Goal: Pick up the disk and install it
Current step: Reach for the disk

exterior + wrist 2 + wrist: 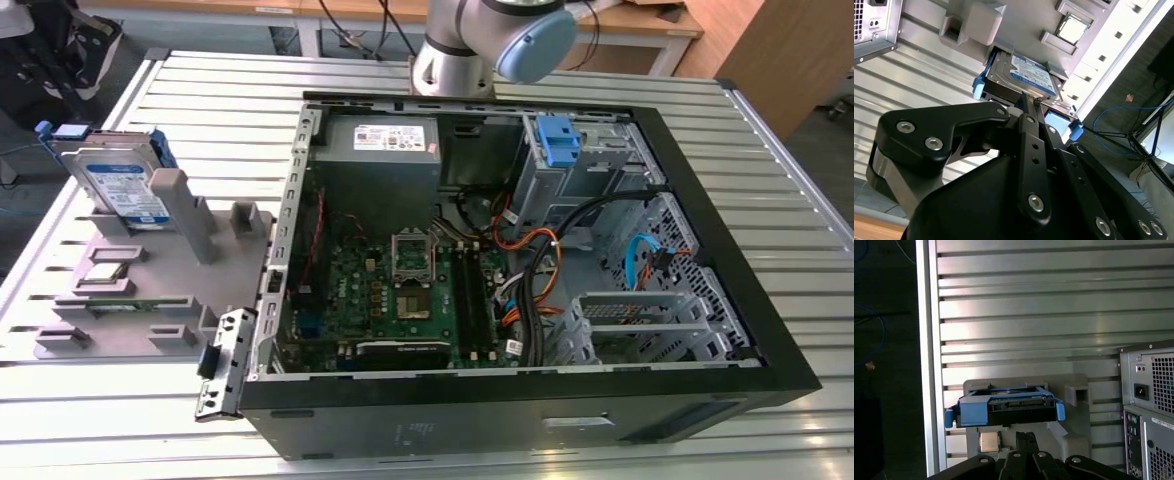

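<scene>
The gripper (1027,100) has its jaws drawn together with nothing between them, the tips aimed at the disk (1026,75) and apart from it in both wrist views. The disk stands on edge in a slot at one end of the grey fixture (174,260), label face showing, blue rails on its sides. Coming down on it with the jaws this narrow looks risky: the tips would strike the disk's upper edge instead of straddling it, and could tip it in the slot or push it off the fixture onto the slatted table (200,80). A grip on the plastic rails alone could flex and slip. A small chip (1072,30) lies on the fixture near the slot and could get clipped. The open computer case (747,330) stands just beside the fixture.
</scene>
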Robot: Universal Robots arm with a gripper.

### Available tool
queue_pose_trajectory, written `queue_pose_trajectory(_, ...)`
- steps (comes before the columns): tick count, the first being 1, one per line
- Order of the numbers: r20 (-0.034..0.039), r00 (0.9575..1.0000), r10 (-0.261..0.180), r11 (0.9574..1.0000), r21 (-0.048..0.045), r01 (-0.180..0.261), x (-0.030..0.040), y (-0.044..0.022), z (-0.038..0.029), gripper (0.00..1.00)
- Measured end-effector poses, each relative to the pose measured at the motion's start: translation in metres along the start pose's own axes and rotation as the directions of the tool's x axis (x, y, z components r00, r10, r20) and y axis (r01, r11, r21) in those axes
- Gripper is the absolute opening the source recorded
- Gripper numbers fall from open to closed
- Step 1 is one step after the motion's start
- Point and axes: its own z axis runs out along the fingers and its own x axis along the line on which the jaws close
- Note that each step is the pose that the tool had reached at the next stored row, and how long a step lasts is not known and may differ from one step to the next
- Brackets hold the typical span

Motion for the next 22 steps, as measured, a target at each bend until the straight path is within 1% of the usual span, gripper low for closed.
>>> queue_pose_trajectory(7,0.0,1.0,0.0,1.0,0.0,0.0,0.0008,-0.0001,0.0008,0.11)
queue_pose_trajectory(11,0.0001,1.0,0.0,1.0,-0.0001,0.0,0.0011,-0.0002,0.0039,0.11)
queue_pose_trajectory(15,0.0,1.0,0.0,1.0,0.0,0.0,0.0014,-0.0002,0.0045,0.11)
queue_pose_trajectory(22,0.0,1.0,0.0,1.0,0.0,0.0,0.0043,0.0006,0.0074,0.11)
